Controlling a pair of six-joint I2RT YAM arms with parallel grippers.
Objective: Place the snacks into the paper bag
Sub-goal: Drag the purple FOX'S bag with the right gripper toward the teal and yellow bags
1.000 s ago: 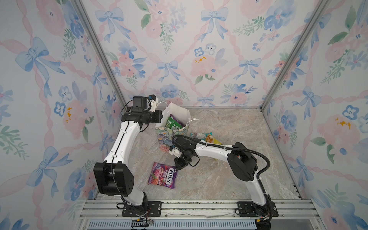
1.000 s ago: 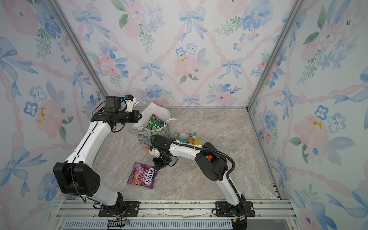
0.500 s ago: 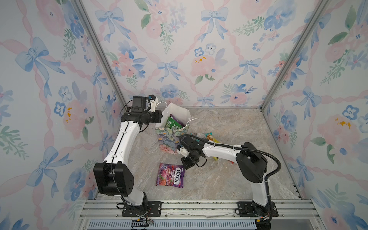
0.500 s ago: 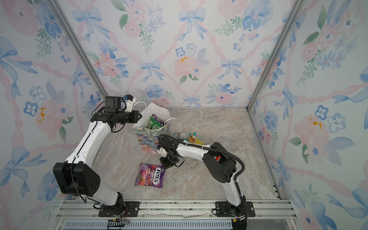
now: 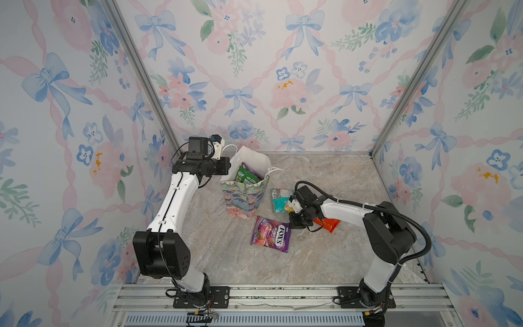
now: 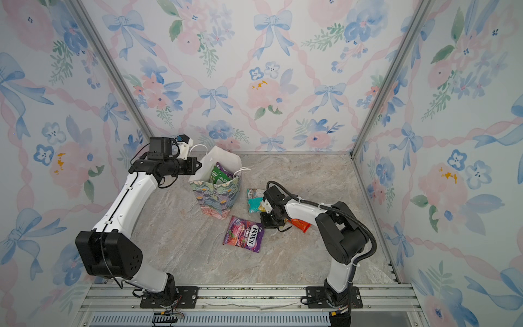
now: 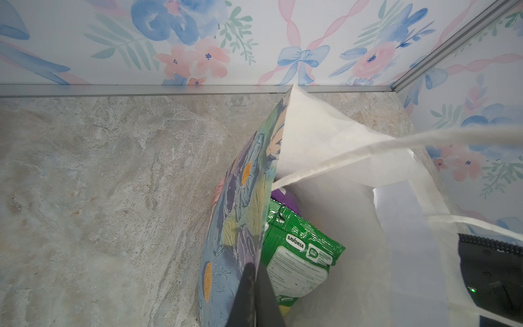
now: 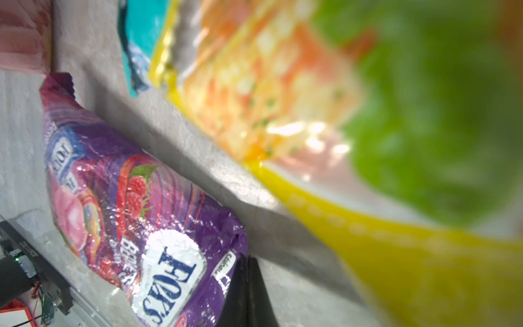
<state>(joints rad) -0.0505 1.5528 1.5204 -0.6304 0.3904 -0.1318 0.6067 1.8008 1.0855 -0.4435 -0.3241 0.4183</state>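
The flowered paper bag point(image 5: 244, 198) point(image 6: 216, 198) stands upright at mid-table, mouth open. A green packet point(image 5: 243, 175) point(image 7: 297, 254) and a purple one point(image 7: 285, 198) sit inside. My left gripper point(image 5: 227, 169) point(image 7: 253, 280) is shut on the bag's left rim. A purple FOX'S packet point(image 5: 270, 233) point(image 8: 135, 212) lies flat in front of the bag, and my right gripper point(image 5: 295, 225) point(image 8: 247, 271) is shut on its right corner, low over the table. Teal point(image 5: 280, 201), yellow point(image 8: 283, 99) and red-orange point(image 5: 329, 223) packets lie beside and under the right arm.
Floral walls close in the marble table point(image 5: 325, 175) on three sides. An aluminium rail point(image 5: 254, 294) with both arm bases runs along the front edge. The bag's white cord handle point(image 7: 424, 138) stretches across the left wrist view.
My right gripper has slid right and slightly back, dragging the purple FOX'S packet along the table with it. The left arm and the bag have not moved.
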